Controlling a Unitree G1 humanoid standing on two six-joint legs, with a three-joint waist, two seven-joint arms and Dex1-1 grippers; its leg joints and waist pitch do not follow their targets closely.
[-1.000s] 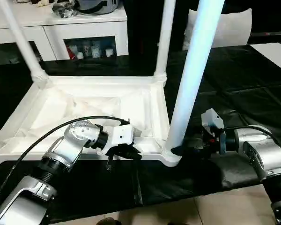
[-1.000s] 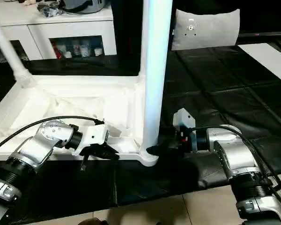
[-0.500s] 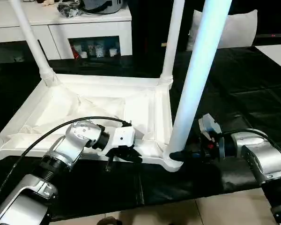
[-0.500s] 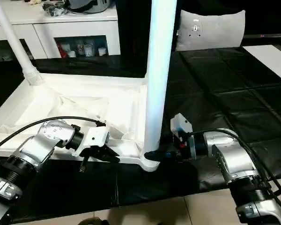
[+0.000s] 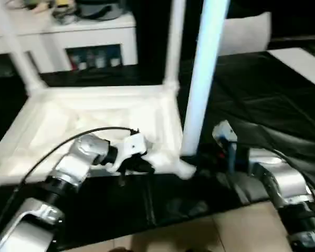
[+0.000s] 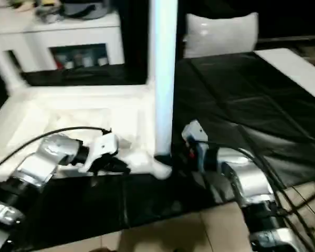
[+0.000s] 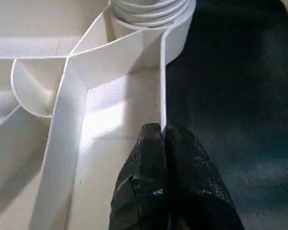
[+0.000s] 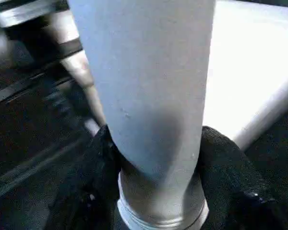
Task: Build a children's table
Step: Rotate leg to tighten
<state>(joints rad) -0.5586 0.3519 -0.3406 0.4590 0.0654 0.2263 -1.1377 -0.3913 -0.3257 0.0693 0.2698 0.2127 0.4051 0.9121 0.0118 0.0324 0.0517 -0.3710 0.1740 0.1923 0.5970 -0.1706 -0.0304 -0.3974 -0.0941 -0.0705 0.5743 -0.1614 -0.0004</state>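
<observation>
- Head views: tabletop (image 5: pixel 94 113) lies upside down on black mat (image 5: pixel 262 94); near leg (image 5: pixel 202 79) stands in its corner socket.
- Left wrist view: left gripper (image 7: pixel 162 136) pinches tabletop's rim, jaws clenched.
- Right wrist view: right gripper (image 8: pixel 156 158) grasps near leg's base.

Your right hand (image 8: pixel 156 191) has its two black fingers (image 8: pixel 228 177) pressed on either side of the upright white leg (image 8: pixel 149 91) just above its ribbed base, with what looks like a dark mat (image 8: pixel 29 143) behind.
</observation>
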